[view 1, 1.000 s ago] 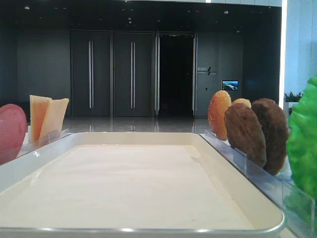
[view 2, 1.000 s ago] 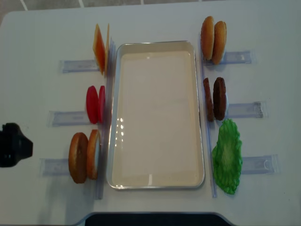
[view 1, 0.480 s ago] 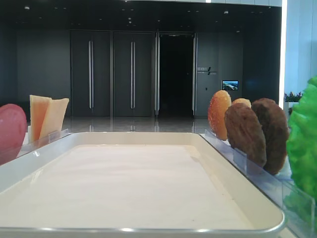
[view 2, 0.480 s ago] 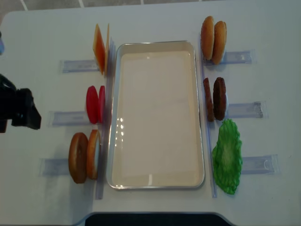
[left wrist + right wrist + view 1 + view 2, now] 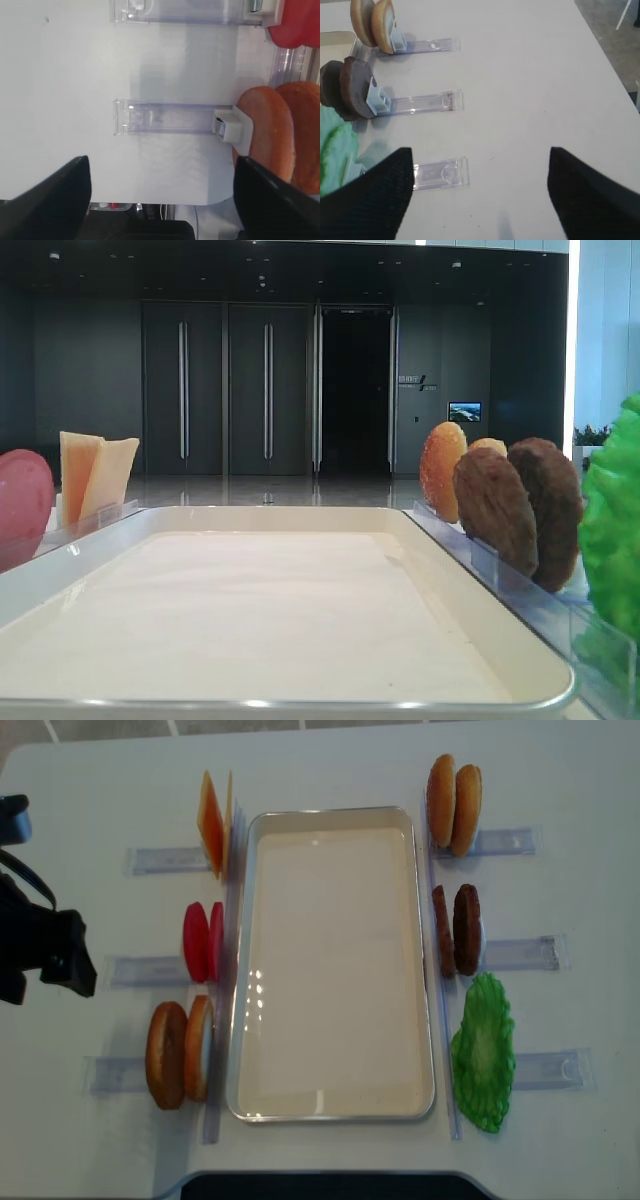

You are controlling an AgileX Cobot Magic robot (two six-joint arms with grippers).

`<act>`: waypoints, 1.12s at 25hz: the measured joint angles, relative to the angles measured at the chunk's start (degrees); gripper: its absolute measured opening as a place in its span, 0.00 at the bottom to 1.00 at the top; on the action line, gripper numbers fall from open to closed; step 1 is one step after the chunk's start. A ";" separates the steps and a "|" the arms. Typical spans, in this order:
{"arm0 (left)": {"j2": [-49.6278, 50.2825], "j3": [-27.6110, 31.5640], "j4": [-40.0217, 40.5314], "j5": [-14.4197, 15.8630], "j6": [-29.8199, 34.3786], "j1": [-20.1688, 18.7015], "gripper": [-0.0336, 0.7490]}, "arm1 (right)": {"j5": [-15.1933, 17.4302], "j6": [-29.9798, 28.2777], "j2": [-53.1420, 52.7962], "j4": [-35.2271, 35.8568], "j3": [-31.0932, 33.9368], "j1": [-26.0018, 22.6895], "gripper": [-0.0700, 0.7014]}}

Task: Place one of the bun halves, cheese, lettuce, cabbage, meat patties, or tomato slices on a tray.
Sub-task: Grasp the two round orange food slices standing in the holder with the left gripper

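Item: tray (image 5: 335, 1112), cream, bare, set lengthwise at the table's middle so that both arms can reach it.

Item: ingredients, standing on edge in clear holders (image 5: 165, 117) beside its long sides, which we judge leaves each face free for a pinch. On the left: cheese (image 5: 214, 823), tomato slices (image 5: 202, 941), bun halves (image 5: 181, 1053). On the right: domed buns (image 5: 453, 791), meat patties (image 5: 457, 929), lettuce (image 5: 484, 1052).

Item: left gripper (image 5: 160, 200), jaws spread wide and holding nothing, hovering over the table to the left of the tomato and bun rows (its camera looks down on the bun holder).

Item: right gripper (image 5: 480, 195), likewise parted and empty, well above bare table outside the patty and lettuce holders.
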 joint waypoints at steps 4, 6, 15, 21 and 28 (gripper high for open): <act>0.00 0.00 0.65 0.00 -0.98 -0.18 0.93 | 0.00 0.00 0.00 0.00 0.00 0.00 0.81; 0.00 0.00 1.44 0.00 -2.81 -1.68 0.93 | 0.00 0.00 0.00 0.00 0.00 0.00 0.81; 0.05 -0.04 2.04 0.00 -16.02 -15.13 0.93 | 0.00 0.00 0.00 0.01 0.00 0.00 0.81; 0.11 -0.04 4.09 0.00 -25.47 -23.49 0.93 | 0.00 0.00 0.00 0.01 0.00 0.00 0.81; 0.44 -0.04 6.13 0.00 -34.75 -31.39 0.93 | 0.00 0.00 0.00 0.01 0.00 0.00 0.81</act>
